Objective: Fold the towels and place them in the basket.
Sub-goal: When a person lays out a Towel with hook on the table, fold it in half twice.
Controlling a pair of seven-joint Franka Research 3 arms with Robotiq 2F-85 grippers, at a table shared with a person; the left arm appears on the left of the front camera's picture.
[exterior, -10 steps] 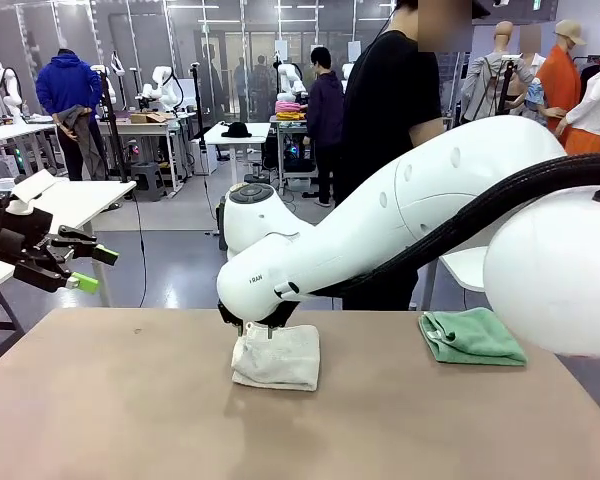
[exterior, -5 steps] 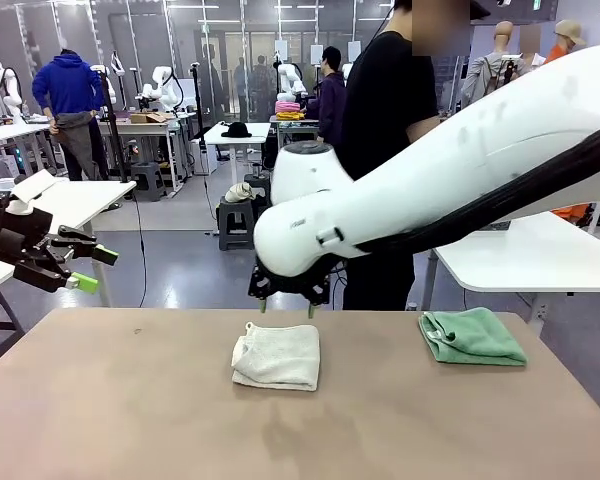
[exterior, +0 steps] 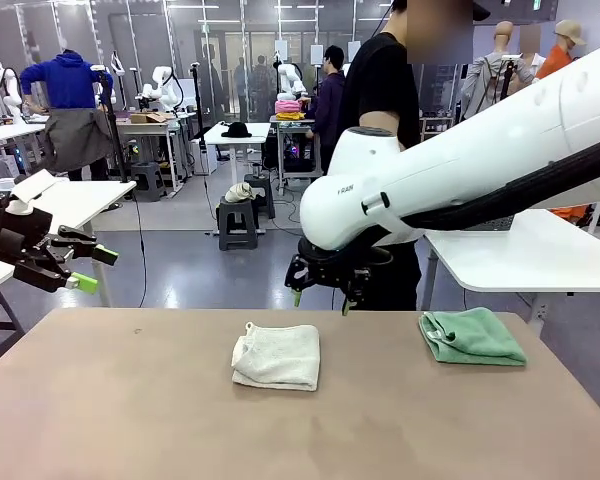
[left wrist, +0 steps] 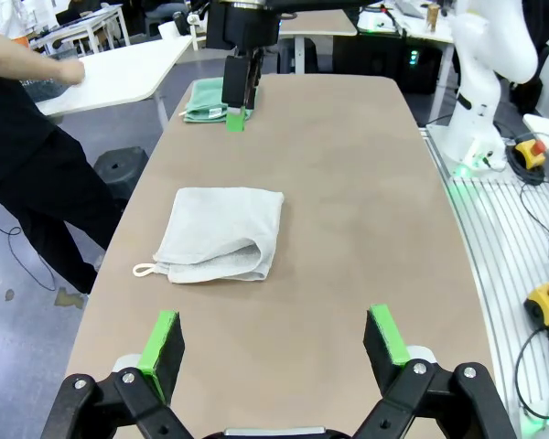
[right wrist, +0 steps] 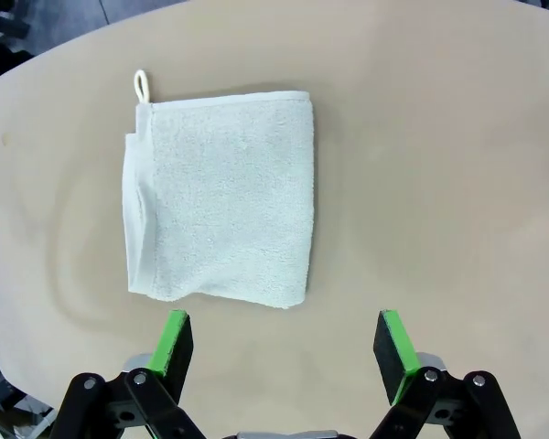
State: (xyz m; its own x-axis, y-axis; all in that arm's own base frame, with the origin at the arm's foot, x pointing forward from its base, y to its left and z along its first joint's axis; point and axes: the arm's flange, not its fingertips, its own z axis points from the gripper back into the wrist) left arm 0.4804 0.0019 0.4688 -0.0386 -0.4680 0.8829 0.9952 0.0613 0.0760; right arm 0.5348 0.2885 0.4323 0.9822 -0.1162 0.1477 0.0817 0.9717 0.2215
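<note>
Front view: the right gripper (exterior: pixel 320 296) is hanging wide and empty, up and right of the folded cream towel (exterior: pixel 277 356); the green towel (exterior: pixel 471 336) is lying farther right.

Left wrist view: the left gripper (left wrist: pixel 274 340) is gaping wide, cream towel just ahead.

Right wrist view: cream towel lying just beyond the spread pads (right wrist: pixel 173 343).

even, bright indoor light falls from ceiling fixtures overhead, with no harsh glare. the desk (exterior: pixel 130 420) shows soft, faint shadows: a dim smudge under the cream-white towel (exterior: pixel 277 356) and a pale one beside it in the right wrist view. the front view is sharp up close, softer in the far room. both wrist views bend outward at the edges, so the desk's rim curves.
</note>
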